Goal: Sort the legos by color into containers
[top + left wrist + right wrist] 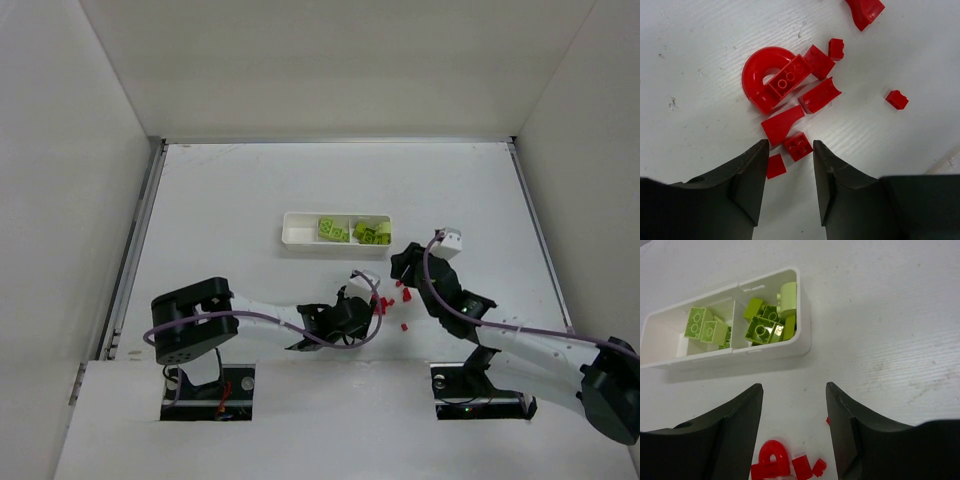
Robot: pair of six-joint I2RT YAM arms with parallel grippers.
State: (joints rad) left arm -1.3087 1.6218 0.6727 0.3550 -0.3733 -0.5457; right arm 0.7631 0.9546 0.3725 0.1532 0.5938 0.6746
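Evidently red's turn: green legos sit in the white tray, red legos loose between it and the desk's near edge. Left claw spread, straddling a small red brick; right claw spread, empty. Next: pinch, carry to vacant compartment.

tray white | bricks lime-green | loose pieces red

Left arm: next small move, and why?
Probably lower the left pincer and close on the small red brick, which lies right at the gap of the open jaws. Green legos already sit in two compartments of the tray. The red pieces all lie outside it, and its third compartment looks empty.
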